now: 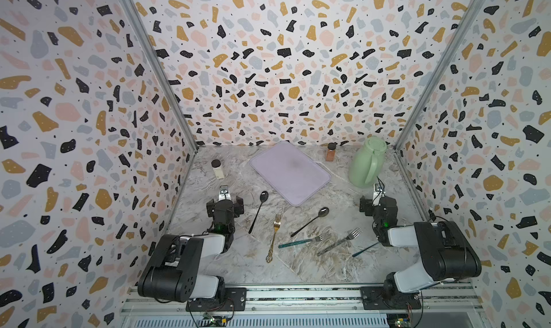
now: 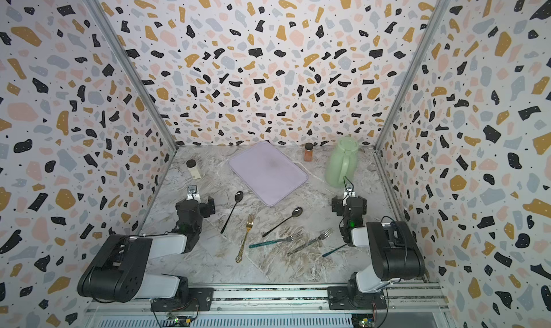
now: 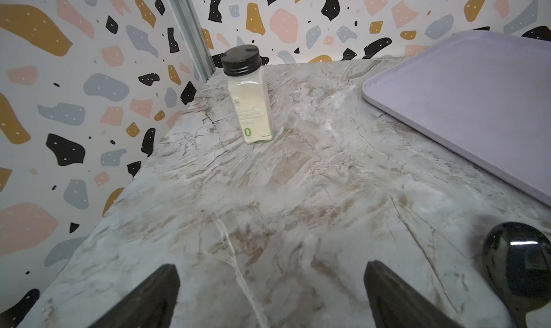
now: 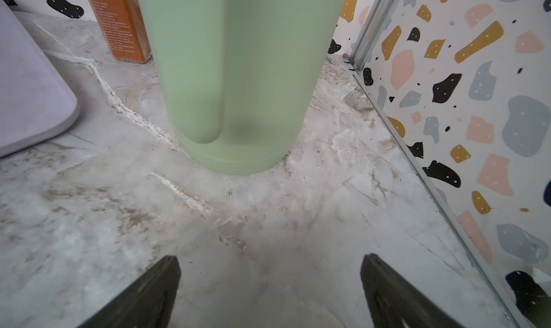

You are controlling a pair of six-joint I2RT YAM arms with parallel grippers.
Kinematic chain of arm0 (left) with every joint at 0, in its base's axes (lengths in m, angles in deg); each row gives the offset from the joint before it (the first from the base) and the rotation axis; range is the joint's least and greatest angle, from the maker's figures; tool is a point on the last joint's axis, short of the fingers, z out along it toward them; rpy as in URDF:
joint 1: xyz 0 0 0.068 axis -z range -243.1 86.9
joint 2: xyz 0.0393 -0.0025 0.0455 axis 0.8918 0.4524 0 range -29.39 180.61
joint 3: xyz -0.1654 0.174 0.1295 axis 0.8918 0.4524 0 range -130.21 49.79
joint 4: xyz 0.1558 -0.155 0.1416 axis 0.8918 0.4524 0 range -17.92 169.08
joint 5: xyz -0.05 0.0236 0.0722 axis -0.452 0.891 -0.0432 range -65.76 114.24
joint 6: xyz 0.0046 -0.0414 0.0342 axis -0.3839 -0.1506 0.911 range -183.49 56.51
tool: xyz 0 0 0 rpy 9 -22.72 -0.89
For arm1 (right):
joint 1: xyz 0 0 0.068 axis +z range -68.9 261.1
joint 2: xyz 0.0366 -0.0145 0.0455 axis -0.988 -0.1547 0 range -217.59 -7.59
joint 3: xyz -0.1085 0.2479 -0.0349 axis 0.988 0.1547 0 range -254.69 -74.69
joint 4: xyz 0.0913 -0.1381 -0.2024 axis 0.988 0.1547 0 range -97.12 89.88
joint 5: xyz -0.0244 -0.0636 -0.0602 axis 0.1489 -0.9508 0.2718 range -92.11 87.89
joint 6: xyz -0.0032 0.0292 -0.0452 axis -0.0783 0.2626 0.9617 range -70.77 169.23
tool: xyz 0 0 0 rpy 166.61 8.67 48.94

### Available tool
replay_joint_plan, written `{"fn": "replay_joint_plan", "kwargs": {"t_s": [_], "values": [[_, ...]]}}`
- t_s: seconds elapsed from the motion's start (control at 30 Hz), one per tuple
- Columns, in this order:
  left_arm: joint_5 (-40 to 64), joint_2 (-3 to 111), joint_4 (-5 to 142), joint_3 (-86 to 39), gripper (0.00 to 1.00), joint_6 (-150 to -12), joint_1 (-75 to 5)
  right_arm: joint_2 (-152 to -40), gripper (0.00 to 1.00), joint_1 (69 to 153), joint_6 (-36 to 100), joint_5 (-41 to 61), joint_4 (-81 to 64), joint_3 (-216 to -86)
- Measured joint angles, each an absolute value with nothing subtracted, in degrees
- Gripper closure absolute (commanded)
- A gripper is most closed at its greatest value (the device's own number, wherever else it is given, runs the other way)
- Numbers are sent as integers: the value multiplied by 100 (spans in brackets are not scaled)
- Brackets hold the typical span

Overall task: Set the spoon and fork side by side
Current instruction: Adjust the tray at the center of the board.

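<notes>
Two black spoons lie on the marble table: one just right of my left gripper, its bowl showing in the left wrist view, the other nearer the middle. A gold fork lies between them, tines toward the back. Two silver forks, one teal-handled and one dark-handled, lie at the front. My left gripper is open over bare table. My right gripper is open too, facing the green jug, with nothing between its fingers.
A lavender tray lies at the back centre. A green jug stands back right, close to my right gripper. A white spice jar stands back left, an orange one beside the jug. A teal stick pokes out under the right arm.
</notes>
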State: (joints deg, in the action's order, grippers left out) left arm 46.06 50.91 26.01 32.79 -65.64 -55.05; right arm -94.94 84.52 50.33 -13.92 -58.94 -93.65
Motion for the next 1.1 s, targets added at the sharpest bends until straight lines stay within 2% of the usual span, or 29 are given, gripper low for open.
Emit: {"fn": "replay_joint_plan", "kwargs": {"t_s": [0.63, 0.73, 0.87, 1.1], "values": [[4604, 5075, 2636, 3279, 0, -6564, -5505, -9494, 0, 8452, 5033, -1403, -5891, -9365], [4606, 4754, 3056, 3262, 0, -6569, -5505, -9380, 0, 8452, 5029, -1447, -5736, -9365], [4739, 3923, 4105, 2928, 0, -6731, -5505, -8528, 0, 8452, 4856, -1619, -4724, -9527], [5026, 2647, 6411, 1885, 0, -8252, -5498, -7332, 0, 8452, 3343, -2170, -1369, -11516]]}}
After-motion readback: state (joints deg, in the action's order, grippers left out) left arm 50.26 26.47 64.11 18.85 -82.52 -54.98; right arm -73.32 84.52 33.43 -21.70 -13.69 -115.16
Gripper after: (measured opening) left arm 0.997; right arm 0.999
